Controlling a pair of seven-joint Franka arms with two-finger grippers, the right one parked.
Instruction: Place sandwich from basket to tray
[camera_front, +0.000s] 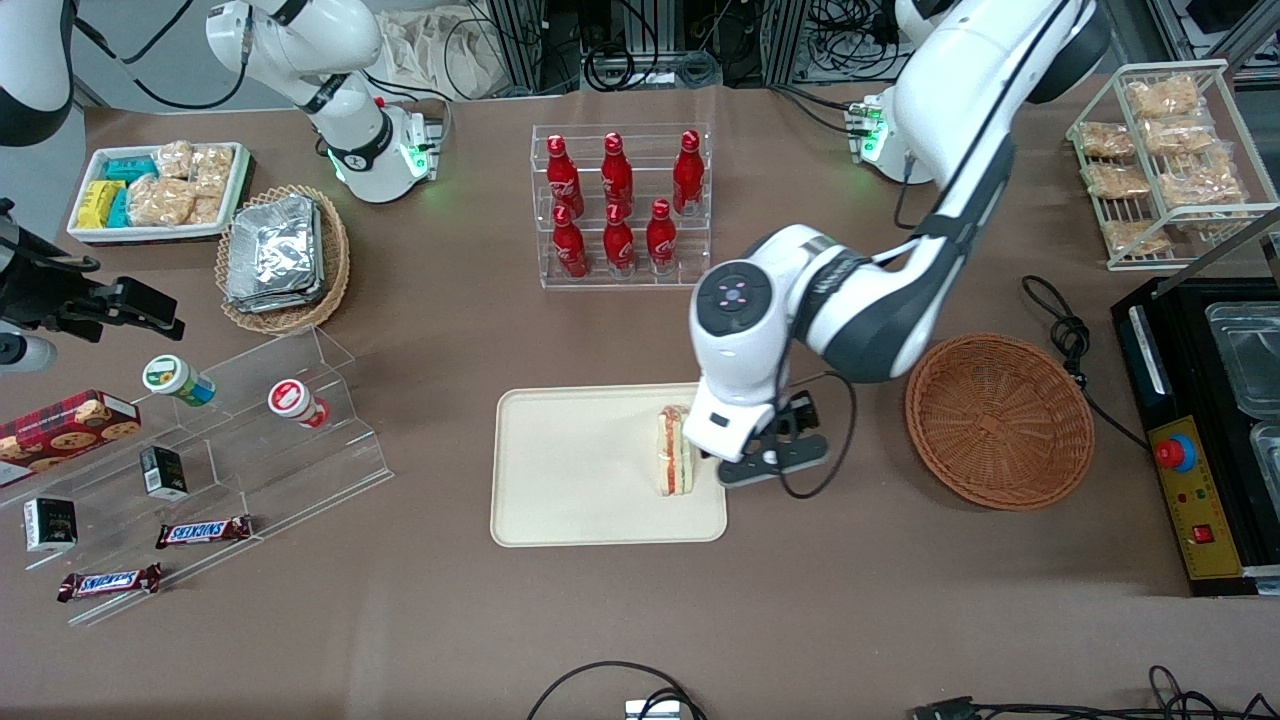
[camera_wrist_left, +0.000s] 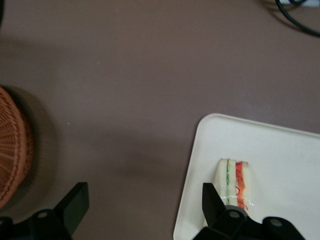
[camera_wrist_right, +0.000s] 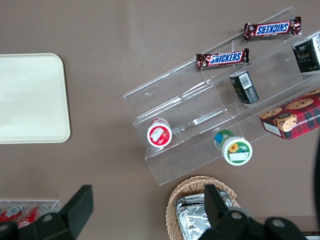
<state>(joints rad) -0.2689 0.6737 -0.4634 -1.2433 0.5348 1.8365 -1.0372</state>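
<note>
**One sandwich on the tray, end effector spread beside it**

One sandwich (camera_front: 674, 452) stands on its edge on the cream-white tray (camera_front: 570, 480), close to the tray's rim at the working arm's end. We see its pale bread with green and red-orange layers showing along the side; in the left wrist view the sandwich (camera_wrist_left: 234, 182) lies just inside the tray (camera_wrist_left: 280, 160) rim, with the green line and the red filling side by side.

We find the end effector (camera_front: 765, 450) well above the tray's edge, just beside the sandwich, on the side toward the reddish-brown wicker basket (camera_front: 1000, 420). In the left wrist view its 2 fingers (camera_wrist_left: 75, 202) are spread wide apart and released: one finger sits next to the sandwich, the other over bare desk (camera_wrist_left: 125, 100) near the basket (camera_wrist_left: 12, 145). Nothing is held between them. The nearer finger does not touch the bread.

We see the basket on the desk (camera_front: 640, 620) toward the working arm's end, apart from the tray, with nothing in it in the front view.

Farther from the front camera than the tray stands a clear rack with 6 red bottles (camera_front: 620, 205).
</note>
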